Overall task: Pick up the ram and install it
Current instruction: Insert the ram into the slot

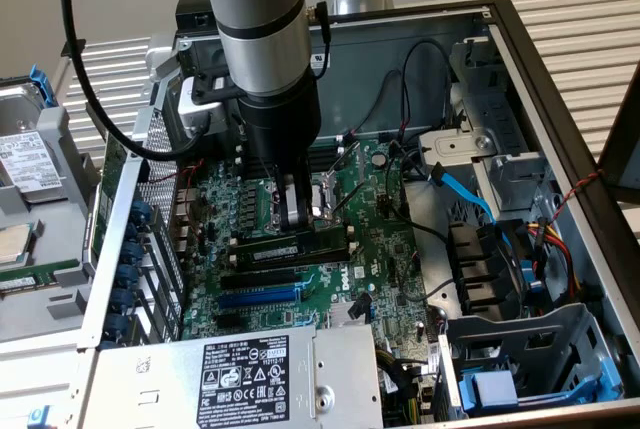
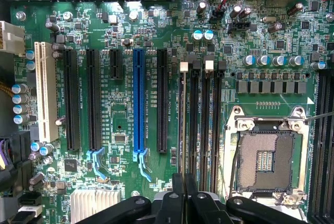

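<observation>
Over the motherboard [image 1: 388,244], upright arm [image 1: 260,39], claw [image 1: 293,211] tight on the ram [image 1: 264,250].

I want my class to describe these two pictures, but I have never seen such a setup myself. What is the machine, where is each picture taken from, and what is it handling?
The machine is a robot arm with a two-fingered hand, reaching down into an open computer case. One picture comes from a camera standing off the arm. The other comes from a camera on the arm's wrist, looking straight down past the hand.

On the floor of the case lies the green motherboard. It carries long black slots, one blue slot and an open square processor socket. A grey power supply sits beside the board.

The hand is shut, directly over the ram, a thin memory stick lined up along one black slot. Whether it pinches the stick or only presses on it, I cannot tell.
</observation>
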